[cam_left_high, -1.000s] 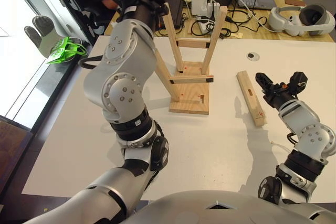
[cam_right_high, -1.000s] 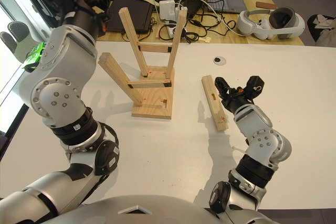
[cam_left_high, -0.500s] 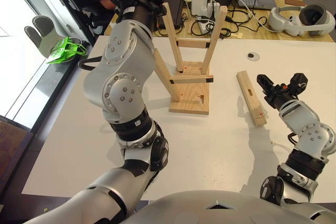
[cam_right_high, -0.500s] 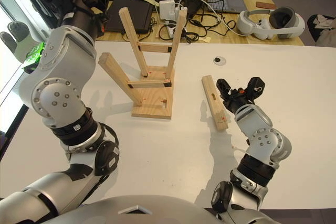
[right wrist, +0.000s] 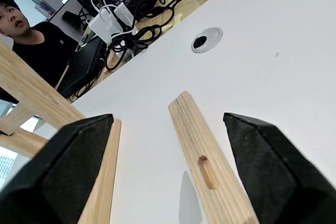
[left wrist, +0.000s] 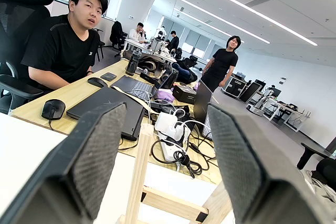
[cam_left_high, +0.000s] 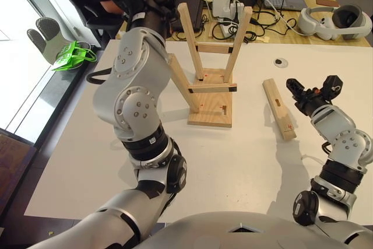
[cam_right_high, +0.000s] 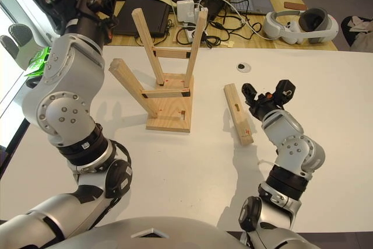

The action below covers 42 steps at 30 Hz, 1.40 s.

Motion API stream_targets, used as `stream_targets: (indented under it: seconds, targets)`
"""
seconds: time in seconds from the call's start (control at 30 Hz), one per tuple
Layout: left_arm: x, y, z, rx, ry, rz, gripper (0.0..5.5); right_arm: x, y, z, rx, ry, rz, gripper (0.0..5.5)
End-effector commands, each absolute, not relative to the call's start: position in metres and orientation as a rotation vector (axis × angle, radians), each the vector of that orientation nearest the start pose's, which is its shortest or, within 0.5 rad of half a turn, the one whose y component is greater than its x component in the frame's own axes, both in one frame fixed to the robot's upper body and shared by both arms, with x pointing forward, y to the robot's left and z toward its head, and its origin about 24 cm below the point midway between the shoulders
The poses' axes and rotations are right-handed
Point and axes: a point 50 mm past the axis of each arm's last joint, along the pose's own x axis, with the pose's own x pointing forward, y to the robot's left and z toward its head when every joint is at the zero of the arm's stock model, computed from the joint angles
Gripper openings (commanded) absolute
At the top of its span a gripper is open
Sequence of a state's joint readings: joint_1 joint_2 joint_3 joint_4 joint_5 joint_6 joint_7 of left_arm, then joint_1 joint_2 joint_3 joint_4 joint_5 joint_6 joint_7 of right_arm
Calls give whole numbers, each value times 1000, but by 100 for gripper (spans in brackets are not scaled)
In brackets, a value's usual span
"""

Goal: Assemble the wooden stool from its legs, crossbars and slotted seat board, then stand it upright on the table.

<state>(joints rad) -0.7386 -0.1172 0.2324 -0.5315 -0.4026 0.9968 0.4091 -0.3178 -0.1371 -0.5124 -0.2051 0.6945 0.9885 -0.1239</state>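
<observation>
Head view: the stool (cam_left_high: 210, 80) sits upside down on its seat board (cam_left_high: 211, 116) in the middle of the bench (cam_left_high: 233, 167), I'd guess so the legs can drop into the slots from above. Count: three legs mounted (one leaning outward), two crossbars, plus one loose leg (cam_left_high: 278, 109) lying flat off to the right.

Left wrist view: left gripper (left wrist: 164, 109) is spread wide and holds nothing, up near a leg top.

Right wrist view: right gripper (right wrist: 168, 121) is also wide and empty, lined up on that loose leg, probably the next grab
</observation>
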Motion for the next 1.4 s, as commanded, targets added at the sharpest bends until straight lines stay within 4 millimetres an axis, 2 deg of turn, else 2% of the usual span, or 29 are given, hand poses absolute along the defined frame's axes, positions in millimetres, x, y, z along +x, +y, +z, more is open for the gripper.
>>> stream_targets:
  seconds: [0.03,0.07,0.1,0.17,0.27,0.47,0.53,0.67,0.87,1.07,1.23,1.4]
  targets:
    - [291,115,252,-348,-169,-7,287,296,-204,172,289,-8,-56,386]
    - [292,116,252,-329,-181,0,287,296,-194,187,259,-91,-36,386]
    - [292,116,249,-315,-177,8,287,297,-186,187,265,-109,-29,386]
    - [292,114,247,-286,-182,6,287,297,-178,175,281,-70,-49,386]
    - [291,117,248,-242,-208,22,287,296,-165,189,226,-174,2,386]
    - [288,121,238,-184,-220,71,287,295,-154,191,158,-236,27,386]
    - [287,123,234,-177,-216,77,287,294,-162,175,136,-178,-11,386]
    - [286,129,235,-168,-225,96,287,285,-197,122,197,139,-84,386]
    - [284,127,234,-178,-216,99,287,260,-236,81,271,473,-102,386]
    - [283,119,233,-190,-214,80,287,244,-239,63,256,654,25,386]
    - [282,117,234,-197,-220,80,287,243,-242,59,185,699,94,386]
    - [282,120,235,-198,-225,92,287,247,-238,56,194,706,122,386]
